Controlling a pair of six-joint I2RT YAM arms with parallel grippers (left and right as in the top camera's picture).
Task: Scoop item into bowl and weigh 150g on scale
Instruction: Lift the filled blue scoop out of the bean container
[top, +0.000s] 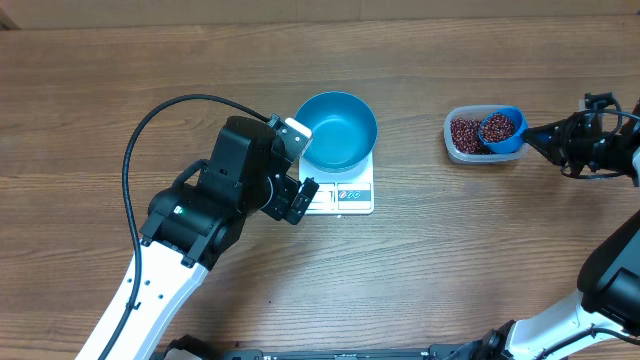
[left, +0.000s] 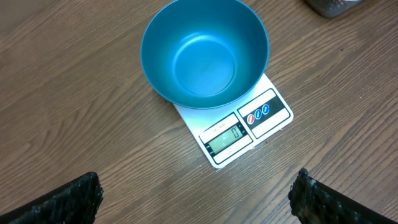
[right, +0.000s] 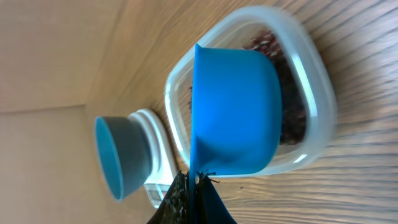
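The blue bowl (top: 338, 130) (left: 205, 53) stands empty on the white scale (top: 350, 195) (left: 249, 127), whose display shows zero. My left gripper (top: 302, 165) (left: 198, 186) hovers just left of the scale, open, with only bare table between its fingers. At the right, my right gripper (top: 548, 135) (right: 198, 182) is shut on the handle of a small blue scoop (top: 502, 130) (right: 236, 112). The scoop is full of red-brown beans (top: 498, 126) and hangs over the clear tub (top: 452, 148) (right: 317, 74), which holds more beans (top: 464, 133) (right: 292, 118).
A black cable (top: 150, 120) loops over the table left of the left arm. The right wrist view shows the bowl (right: 118, 155) and scale (right: 158, 171) well beyond the tub. Bare wood lies between scale and tub.
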